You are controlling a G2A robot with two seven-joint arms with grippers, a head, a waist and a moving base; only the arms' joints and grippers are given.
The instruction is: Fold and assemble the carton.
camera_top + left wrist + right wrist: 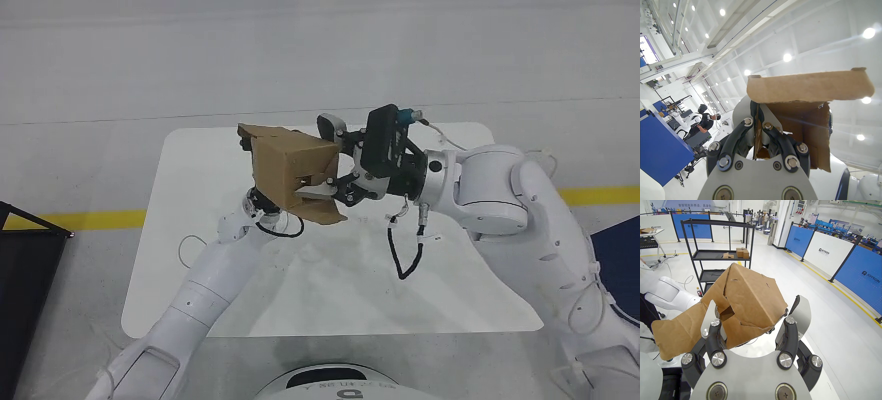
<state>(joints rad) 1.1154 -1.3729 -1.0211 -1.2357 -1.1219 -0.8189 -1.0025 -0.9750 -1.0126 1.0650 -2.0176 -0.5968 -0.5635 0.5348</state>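
Note:
A brown carton (290, 165) is held up above the white table (300, 290), partly squared, with loose flaps at both ends. My left gripper (757, 113) comes up from beneath it and is shut on one cardboard wall; the carton's inside (800, 128) and a bent flap (810, 87) stand above the fingers. My right gripper (335, 180) is at the carton's right end. In the right wrist view this gripper (755, 300) is open and straddles a folded corner of the carton (753, 291), with a wide flap (677, 332) spread out beside one finger.
A black coiled cable (405, 255) hangs from the right arm over the table. A black frame (20, 260) stands on the floor off the table's left side. Farther off, a black shelf rack (715, 253) holds small cartons.

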